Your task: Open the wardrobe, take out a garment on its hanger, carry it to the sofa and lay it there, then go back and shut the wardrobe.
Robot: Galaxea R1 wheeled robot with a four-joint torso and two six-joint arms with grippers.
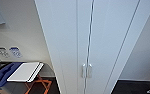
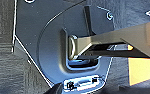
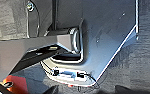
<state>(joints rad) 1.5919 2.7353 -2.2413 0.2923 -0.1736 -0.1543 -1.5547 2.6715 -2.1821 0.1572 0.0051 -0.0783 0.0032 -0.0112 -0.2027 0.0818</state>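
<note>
Straight ahead of me stands the wardrobe (image 1: pixel 101 37), doors closed, its upright handles (image 1: pixel 87 70) low at the centre seam; my fingers are spread.

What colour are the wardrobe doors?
White; the wardrobe shows best in the head view.

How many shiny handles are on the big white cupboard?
2: the left handle and the right handle, side by side where the two doors of the wardrobe meet, low down.
</note>
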